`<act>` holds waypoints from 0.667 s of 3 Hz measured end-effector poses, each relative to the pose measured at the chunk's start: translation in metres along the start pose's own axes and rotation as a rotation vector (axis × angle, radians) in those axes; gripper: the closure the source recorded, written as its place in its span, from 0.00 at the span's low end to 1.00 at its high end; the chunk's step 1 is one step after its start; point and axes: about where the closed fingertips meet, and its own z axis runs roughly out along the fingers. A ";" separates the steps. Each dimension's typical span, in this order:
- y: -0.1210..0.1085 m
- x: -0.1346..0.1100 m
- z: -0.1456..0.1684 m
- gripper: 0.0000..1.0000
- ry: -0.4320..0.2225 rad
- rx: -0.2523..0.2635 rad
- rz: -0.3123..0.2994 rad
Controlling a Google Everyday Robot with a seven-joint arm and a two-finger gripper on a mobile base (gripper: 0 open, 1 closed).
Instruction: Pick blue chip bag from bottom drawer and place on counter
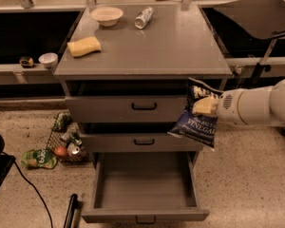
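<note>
By counter (180, 46), arm (256, 106) horiz., jaws gripping bag (194, 127)

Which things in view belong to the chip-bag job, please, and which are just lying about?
Job: blue chip bag, held in the gripper beside the cabinet; open bottom drawer; counter.
Lying about: bowl, can, yellow sponge on the counter; green pouch on the floor.

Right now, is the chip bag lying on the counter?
No, the gripper, at the right, holds the chip bag in mid-air below the front edge of the counter.
</note>
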 end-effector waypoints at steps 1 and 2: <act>-0.018 0.024 -0.001 1.00 0.026 0.009 -0.069; -0.055 0.070 -0.004 1.00 0.066 0.032 -0.195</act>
